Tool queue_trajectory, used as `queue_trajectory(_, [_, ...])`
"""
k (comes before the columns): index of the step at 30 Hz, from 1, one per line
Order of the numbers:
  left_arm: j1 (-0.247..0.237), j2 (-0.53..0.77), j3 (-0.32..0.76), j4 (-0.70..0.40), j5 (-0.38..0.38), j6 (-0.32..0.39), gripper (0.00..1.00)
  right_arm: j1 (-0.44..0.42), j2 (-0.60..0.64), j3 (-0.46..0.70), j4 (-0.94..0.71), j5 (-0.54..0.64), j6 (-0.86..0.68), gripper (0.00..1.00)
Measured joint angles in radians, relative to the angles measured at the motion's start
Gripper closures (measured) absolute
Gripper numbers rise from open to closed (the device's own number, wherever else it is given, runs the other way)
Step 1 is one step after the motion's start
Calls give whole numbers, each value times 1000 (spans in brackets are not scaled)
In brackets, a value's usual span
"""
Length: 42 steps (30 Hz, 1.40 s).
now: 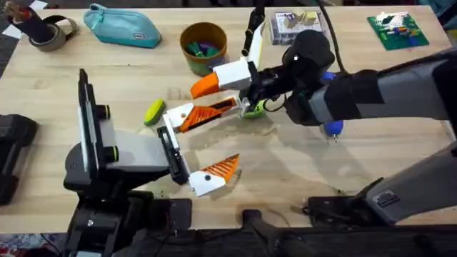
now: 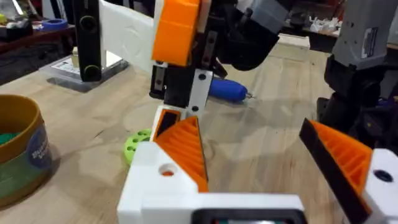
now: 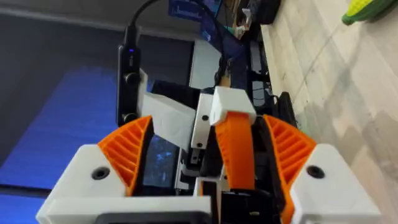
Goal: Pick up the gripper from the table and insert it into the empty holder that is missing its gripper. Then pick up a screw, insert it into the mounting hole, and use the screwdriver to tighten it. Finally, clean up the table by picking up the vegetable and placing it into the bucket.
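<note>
- the table (image 1: 300, 178) is pale wood with a visible grain.
- the bucket (image 1: 203, 46), round and tan-yellow with a dark band, stands at 12 o'clock from the table's middle. there are green and purple bits inside it.
- the orange wedge (image 1: 203, 86) is smooth-backed plastic. it is a finger of the right gripper, held up just at 6 o'clock of the bucket and joined to a white bracket (image 1: 232, 71) of blocky plastic.
- the right gripper (image 3: 208, 127) reaches in from 3 o'clock. its ribbed orange fingers (image 3: 127, 152) stand apart, with an empty gap between them.
- the left gripper (image 1: 207, 143) sits at 6 o'clock of the wedge, gaping wide and holding nothing. its fingers (image 2: 186, 146) have ribbed orange pads on white blocks.
- the screwdriver (image 2: 227, 89) is blue, rounded and pen-shaped with a thin metal tip. it lies flat on the wood under the right arm, at 3 o'clock of the wedge.
- a yellow-green corn cob (image 1: 153, 112) lies at 9 o'clock of the wedge.
- a small green disc (image 2: 134, 146) pierced with holes lies flat near the bracket.
- a soft teal pouch (image 1: 121, 25) lies at 9 o'clock of the bucket.
</note>
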Motion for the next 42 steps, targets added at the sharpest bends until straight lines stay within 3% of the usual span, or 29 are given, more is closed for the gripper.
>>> queue_trajectory(11, [0,0,0,0,0,-2,9,-56,0,-11,110,0,40,7])
queue_trajectory(18, [0,0,0,0,0,-3,9,-126,0,-114,134,1,54,7])
queue_trajectory(30, [0,0,0,0,0,-3,9,-91,0,-245,173,55,13,7])
queue_trajectory(42, [0,0,0,0,0,-3,9,-39,0,-251,197,79,6,15])
